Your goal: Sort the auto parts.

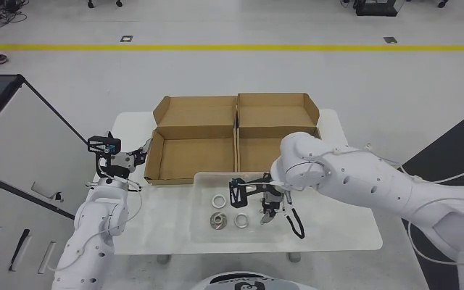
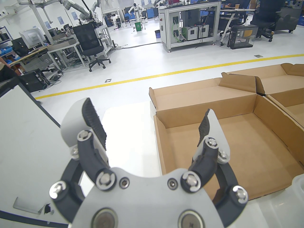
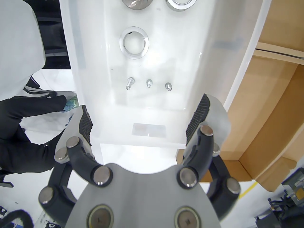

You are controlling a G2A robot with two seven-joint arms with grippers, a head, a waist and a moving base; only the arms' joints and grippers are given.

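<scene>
While our right gripper (image 3: 144, 112) hangs spread over the tray (image 3: 180, 55), we see three bolts (image 3: 149, 83) just ahead of it, left gripper (image 2: 149, 119) spread too

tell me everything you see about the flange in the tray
The flange is a round disc of dull grey metal with a raised central hub, an open bore and small bolt holes around its rim. It lies flat on the floor of the white tray, apart from the ring beside it.
</scene>
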